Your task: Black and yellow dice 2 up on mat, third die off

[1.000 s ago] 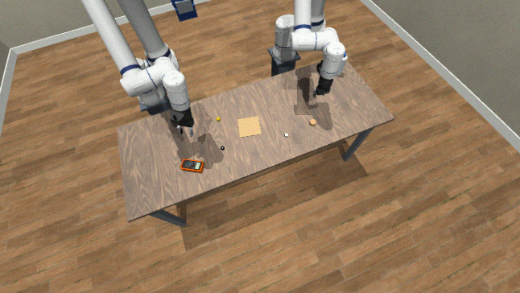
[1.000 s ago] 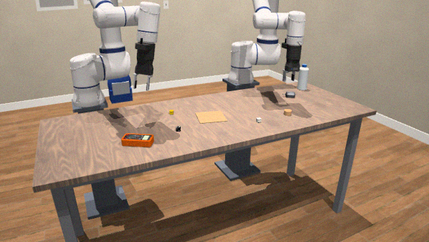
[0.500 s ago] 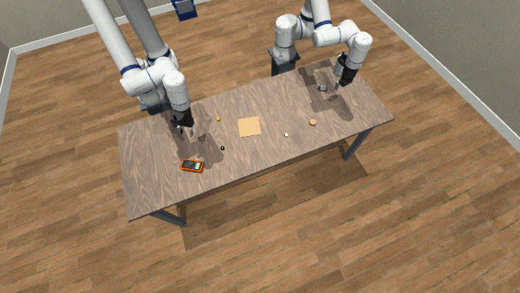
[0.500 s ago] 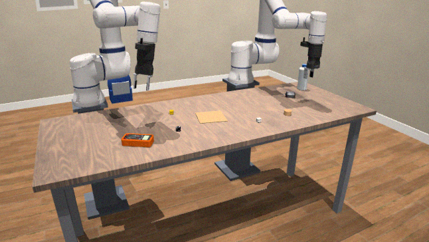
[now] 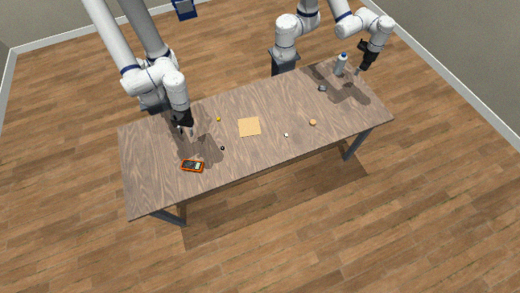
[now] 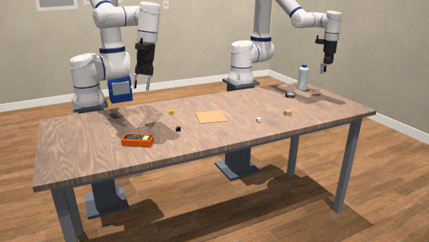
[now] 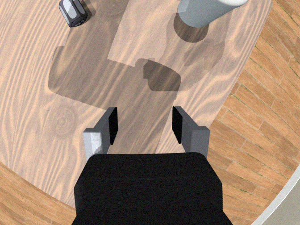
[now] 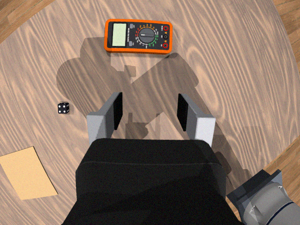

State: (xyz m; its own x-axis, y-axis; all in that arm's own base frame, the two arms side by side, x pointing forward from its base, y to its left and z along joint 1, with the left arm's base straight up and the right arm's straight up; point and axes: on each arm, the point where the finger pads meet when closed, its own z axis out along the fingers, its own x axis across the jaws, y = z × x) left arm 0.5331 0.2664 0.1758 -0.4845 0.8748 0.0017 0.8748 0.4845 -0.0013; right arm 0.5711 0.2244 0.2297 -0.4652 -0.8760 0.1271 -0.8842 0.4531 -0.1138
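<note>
Black die [image 5: 222,148] [image 6: 178,129] [image 8: 63,108] sits near multimeter [image 5: 191,165] [image 6: 137,140] [image 8: 138,36] with tiny lettering

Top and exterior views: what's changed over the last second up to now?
The left tool swung rightward in both views, toward the table end by the bottle. No sign of anything taken hold of or let go. No visible change in the right tool, black die, yellow die, white die or mat.
</note>
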